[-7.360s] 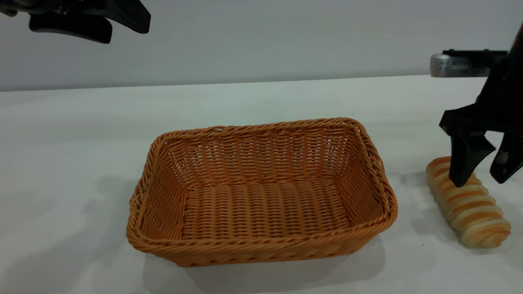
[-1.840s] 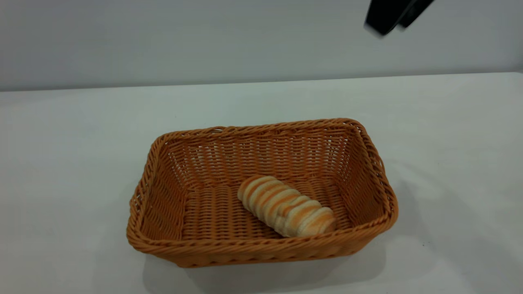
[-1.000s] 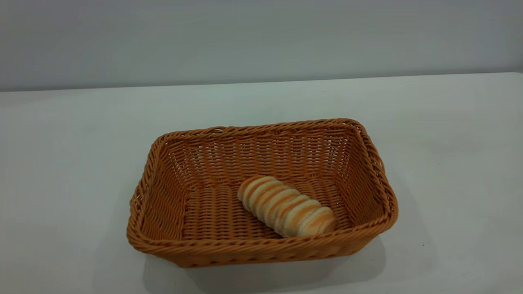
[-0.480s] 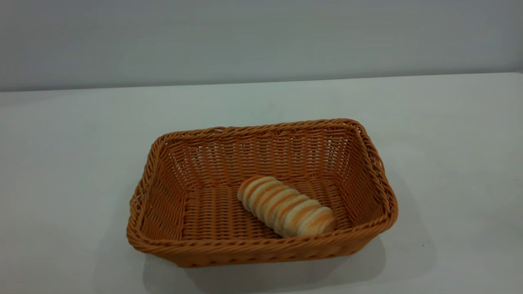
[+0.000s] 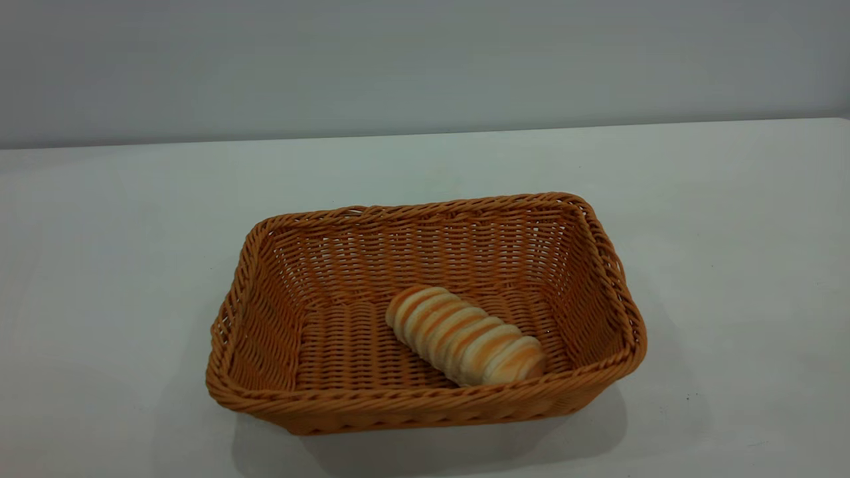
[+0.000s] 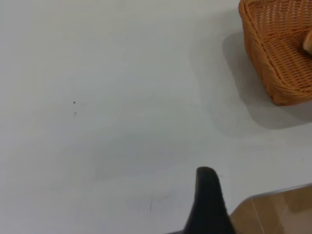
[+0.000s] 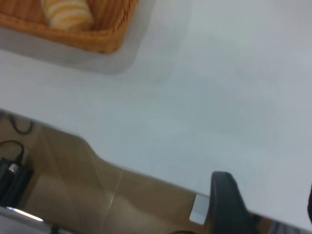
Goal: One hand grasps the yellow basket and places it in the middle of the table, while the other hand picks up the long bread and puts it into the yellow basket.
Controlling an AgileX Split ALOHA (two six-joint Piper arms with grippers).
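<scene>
The yellow basket (image 5: 425, 398) stands on the white table (image 5: 99, 265) near its middle. The long bread (image 5: 465, 335) lies slantwise on the basket's floor, toward its right front corner. Neither gripper shows in the exterior view. My left gripper (image 6: 207, 204) is over the table's corner, far from the basket's end (image 6: 278, 53). My right gripper (image 7: 267, 200) is open and empty over the table's edge, far from the basket's corner (image 7: 105, 41), where one end of the bread (image 7: 66, 14) shows.
The table's edge (image 7: 146, 170) and the wooden floor (image 7: 73, 185) show in the right wrist view, with black cables (image 7: 14, 146) on the floor. The left wrist view shows the table's corner (image 6: 243, 207) and floor (image 6: 278, 214).
The bread lay on the table right of the basket under my right gripper; it now lies in the basket. Both grippers have left the exterior view. Nothing on the table has moved in the last second.
</scene>
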